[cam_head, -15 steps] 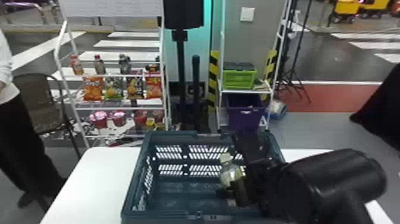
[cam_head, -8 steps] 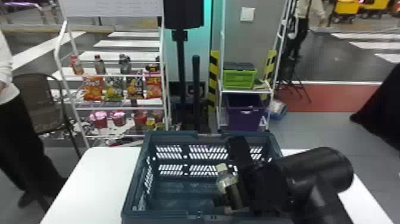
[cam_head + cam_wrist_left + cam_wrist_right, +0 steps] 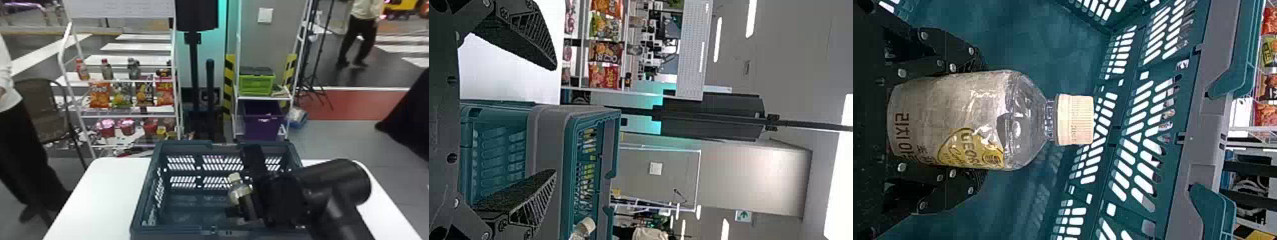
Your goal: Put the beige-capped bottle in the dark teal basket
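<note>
In the head view, my right gripper (image 3: 247, 206) is inside the dark teal basket (image 3: 140, 204), toward its right side. The beige-capped bottle (image 3: 238, 193) is held there, tilted, its cap below the rim. Seen in the right wrist view, my right gripper (image 3: 975, 120) is shut on the clear bottle (image 3: 1023, 120), one finger on each side of the body, with the basket wall (image 3: 1198, 130) past the cap. My left gripper (image 3: 554, 120) stands open in the left wrist view, outside the basket (image 3: 546, 150), with nothing between its fingers; the bottle cap (image 3: 587, 226) shows beyond.
The basket rests on a white table (image 3: 105, 185). Behind it stand a rack with snack bags (image 3: 123, 94) and bottles, and a second rack with a green crate (image 3: 257, 83) and a purple bin (image 3: 263, 121). A chair (image 3: 44, 108) is at the left.
The right arm has shifted and turned inside the basket; the bottle, still held, has gone from nearly upright to leaning left and moved slightly left and lower.
</note>
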You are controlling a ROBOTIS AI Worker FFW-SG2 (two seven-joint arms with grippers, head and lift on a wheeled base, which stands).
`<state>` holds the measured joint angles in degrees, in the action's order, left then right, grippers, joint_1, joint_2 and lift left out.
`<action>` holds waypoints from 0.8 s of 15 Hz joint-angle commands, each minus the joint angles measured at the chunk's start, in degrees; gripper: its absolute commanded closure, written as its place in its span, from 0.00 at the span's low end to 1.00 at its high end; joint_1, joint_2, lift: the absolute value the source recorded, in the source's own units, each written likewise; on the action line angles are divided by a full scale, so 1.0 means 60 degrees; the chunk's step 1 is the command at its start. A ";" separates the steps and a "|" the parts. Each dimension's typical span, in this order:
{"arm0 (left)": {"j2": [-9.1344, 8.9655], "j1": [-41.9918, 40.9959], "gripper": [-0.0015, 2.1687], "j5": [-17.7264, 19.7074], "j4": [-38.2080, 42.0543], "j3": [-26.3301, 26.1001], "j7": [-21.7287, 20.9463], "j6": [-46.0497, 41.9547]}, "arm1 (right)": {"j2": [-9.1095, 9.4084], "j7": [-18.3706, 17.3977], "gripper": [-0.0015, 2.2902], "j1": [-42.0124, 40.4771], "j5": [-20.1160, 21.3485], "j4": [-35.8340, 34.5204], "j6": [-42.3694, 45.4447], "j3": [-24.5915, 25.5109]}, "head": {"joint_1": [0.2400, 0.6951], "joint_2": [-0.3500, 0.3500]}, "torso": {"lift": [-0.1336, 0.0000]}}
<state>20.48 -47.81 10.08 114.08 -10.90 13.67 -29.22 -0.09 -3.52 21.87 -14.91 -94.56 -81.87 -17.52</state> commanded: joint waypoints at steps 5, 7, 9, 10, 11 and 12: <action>0.0000 -0.0015 0.07 -0.0011 0.0014 0.0000 0.0006 0.0000 | 0.0023 -0.0058 0.00 -0.0013 -0.0064 -0.0104 0.0028 -0.0009 | 0.57 0.50 | 1.00; 0.0000 -0.0030 0.07 -0.0011 0.0058 0.0000 0.0006 0.0000 | 0.0023 -0.0058 0.01 -0.0057 -0.0064 -0.0134 0.0028 0.0006 | 0.57 0.50 | 1.00; 0.0000 -0.0030 0.07 0.0004 0.0058 0.0000 0.0006 0.0000 | 0.0023 -0.0058 0.01 -0.0086 -0.0064 -0.0251 0.0028 0.0035 | 0.57 0.50 | 1.00; 0.0000 -0.0030 0.07 0.0004 0.0073 0.0000 0.0006 0.0000 | 0.0023 -0.0058 0.01 -0.0115 -0.0064 -0.0368 0.0028 0.0050 | 0.57 0.50 | 1.00; 0.0000 -0.0030 0.07 0.0004 0.0073 0.0000 0.0006 0.0000 | 0.0023 -0.0058 0.01 -0.0188 -0.0107 -0.0573 0.0028 0.0079 | 0.57 0.50 | 1.00; 0.0015 -0.0030 0.07 0.0004 0.0088 0.0000 0.0006 0.0000 | 0.0023 -0.0058 0.01 -0.0276 -0.0107 -0.0807 -0.0001 0.0108 | 0.57 0.50 | 1.00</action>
<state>20.48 -47.99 10.10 114.53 -10.90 13.71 -29.22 -0.09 -3.81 20.84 -15.44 -97.75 -81.75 -17.07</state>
